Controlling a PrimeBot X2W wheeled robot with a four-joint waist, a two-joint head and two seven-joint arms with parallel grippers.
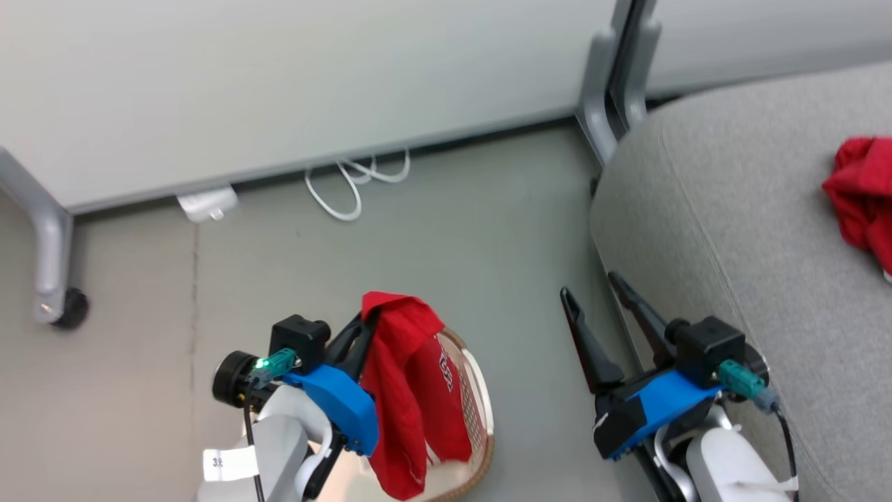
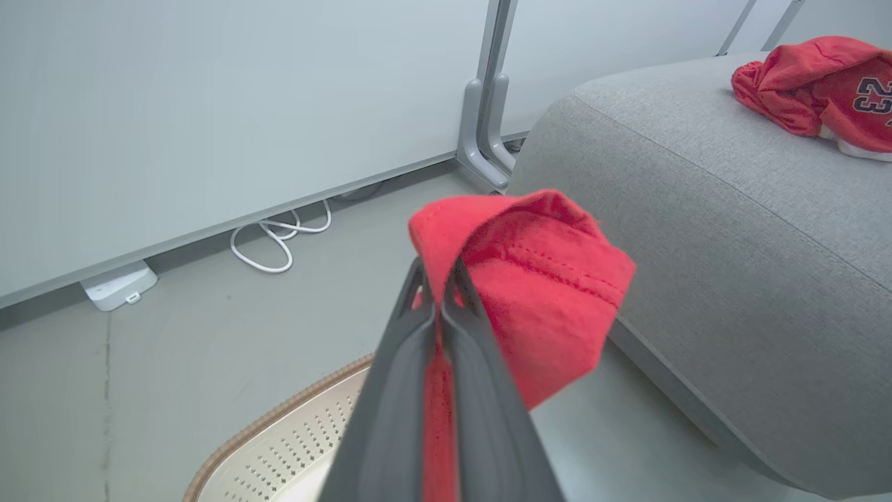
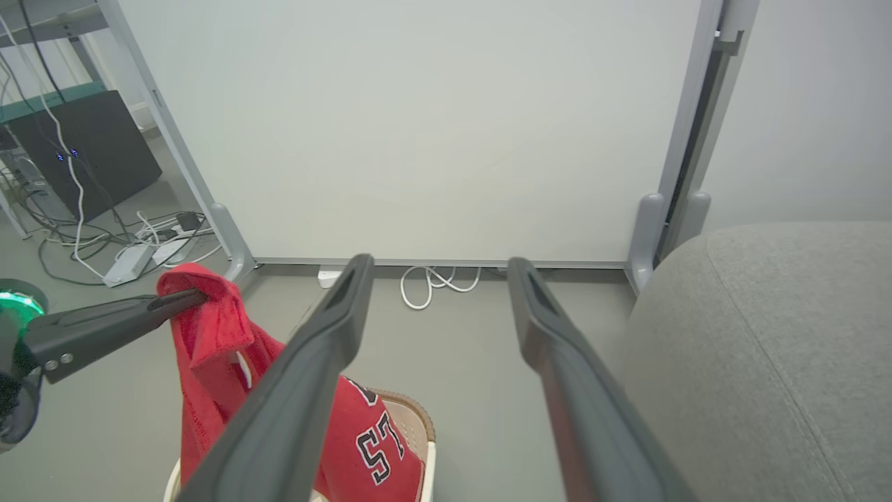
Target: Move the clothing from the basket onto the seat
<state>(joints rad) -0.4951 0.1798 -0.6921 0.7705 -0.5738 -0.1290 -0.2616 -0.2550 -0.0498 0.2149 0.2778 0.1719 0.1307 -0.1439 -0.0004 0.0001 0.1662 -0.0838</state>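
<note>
My left gripper (image 1: 369,317) is shut on a red garment (image 1: 411,397) that hangs from its fingertips above the basket (image 1: 481,411). The left wrist view shows red cloth (image 2: 536,293) pinched between the dark fingers (image 2: 397,390), with the basket's perforated side (image 2: 293,453) below. In the right wrist view the same garment (image 3: 216,348) dangles from the left gripper (image 3: 191,298) over the basket rim (image 3: 414,418). A second red garment (image 1: 860,195) lies crumpled on the grey seat (image 1: 752,251), its number showing (image 2: 829,87). My right gripper (image 1: 592,289) is open and holds nothing, beside the seat's edge (image 3: 766,348).
A white partition panel (image 1: 279,90) on grey wheeled legs (image 1: 52,279) stands behind. A coiled white cable (image 1: 348,188) and a small white adapter (image 1: 205,204) lie on the floor at its base. Cables and a power strip (image 3: 132,258) sit far left in the right wrist view.
</note>
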